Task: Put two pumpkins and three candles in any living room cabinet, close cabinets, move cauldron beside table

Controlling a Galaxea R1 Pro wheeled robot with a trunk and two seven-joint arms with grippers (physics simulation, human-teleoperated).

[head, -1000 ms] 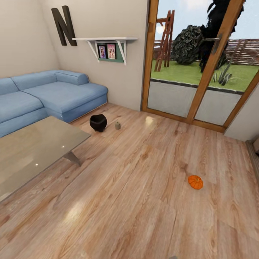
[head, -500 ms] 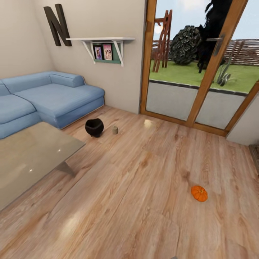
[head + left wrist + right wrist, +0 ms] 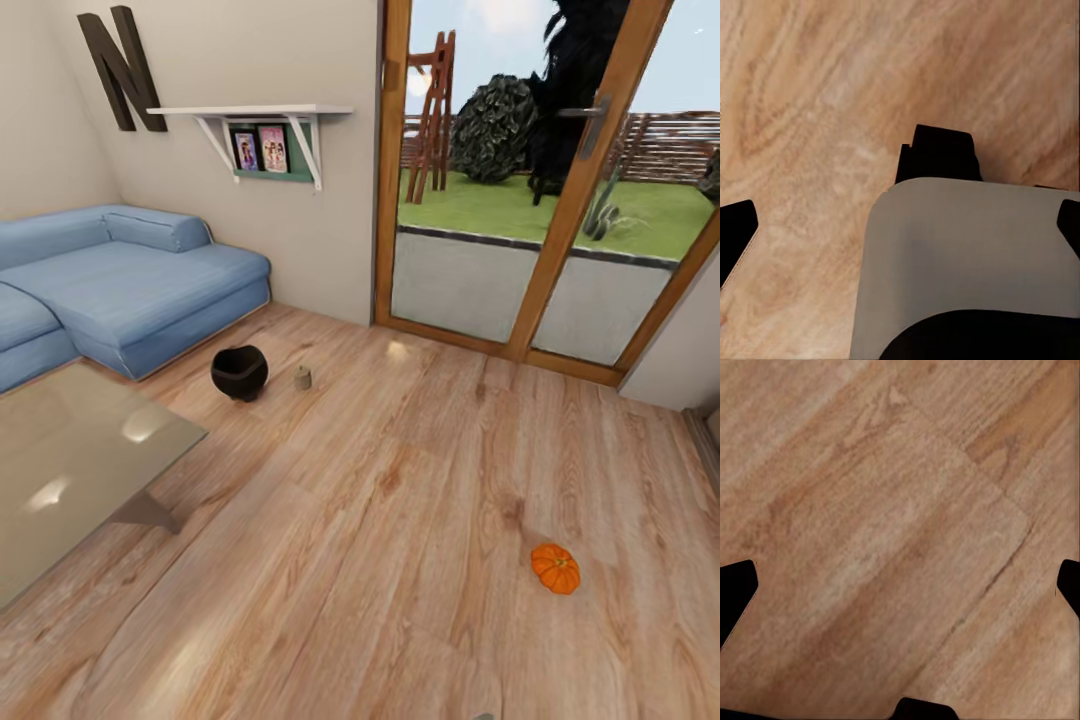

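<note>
Facing a living room with wood plank flooring (image 3: 400, 520), the robot looks over scattered task items, none yet gathered. One pumpkin (image 3: 555, 568) lies alone on the boards toward the right, well apart from everything else. The black cauldron (image 3: 239, 372) sits upright on the floor near the blue sofa (image 3: 130, 285), with a single candle (image 3: 302, 377) standing just beside it, apart from its wall. A glass-topped table (image 3: 80, 460) fills the near left, and the cauldron sits near its far corner but not against it. The glazed garden doors (image 3: 540, 200) rise behind; the cabinet is not among what these views take in. In the wrist views, the left gripper (image 3: 900, 229) has its dark fingertips at opposite edges of the frame, spread wide with nothing between them but a grey and black part of the robot's body and the floor. The right gripper (image 3: 900, 581) is likewise spread apart over bare boards. The step in hand looks like an approach to the pumpkin: it would go best by rolling up squarely, stopping with the fruit within arm's reach, then lowering wide-spread fingers either side of its squat body, since a glancing touch could send it rolling.
</note>
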